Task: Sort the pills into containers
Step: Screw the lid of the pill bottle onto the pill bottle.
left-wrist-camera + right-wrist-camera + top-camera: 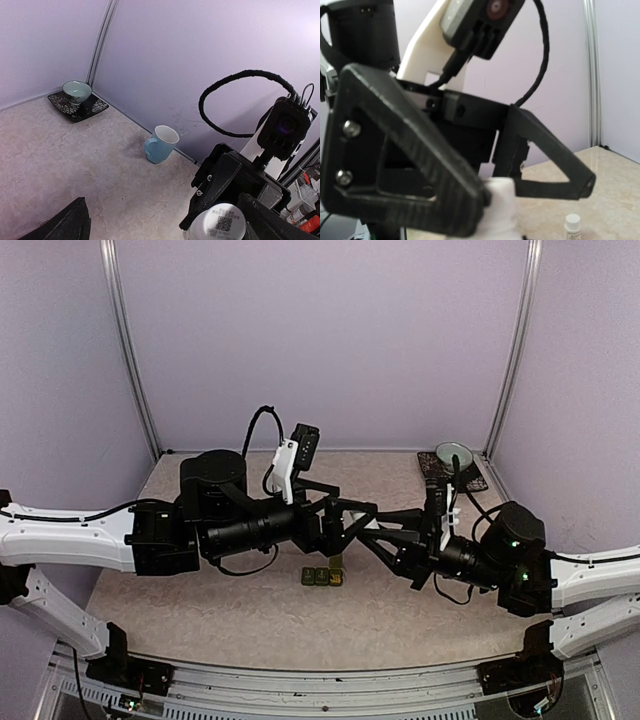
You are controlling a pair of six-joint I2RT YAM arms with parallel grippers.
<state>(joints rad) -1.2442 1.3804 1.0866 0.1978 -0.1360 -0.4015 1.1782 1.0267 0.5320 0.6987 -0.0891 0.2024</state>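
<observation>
Lilac walls boxed in a mottled beige desk, and on it the containers lay as a short dark green strip, apart from everything else. Just above and behind the strip the two arms met. The right gripper had its jaws clenched on a plain white bottle. The left gripper had its jaws spread wide, one on either side of that bottle, grasping nothing. That pairing read as one arm steadying the bottle near the strip so the other could work its cap or take it over.

A green bowl on a dark saucer sat far behind and to the right of the strip, apparently out of the work. No pills showed anywhere, and the strip's lids were too small to judge. The pale blue mug appeared only from the left wrist, since the arms hid it from above. A small white vial was cut off at the right wrist view's lower edge. Where either stood from the strip I could not tell.
</observation>
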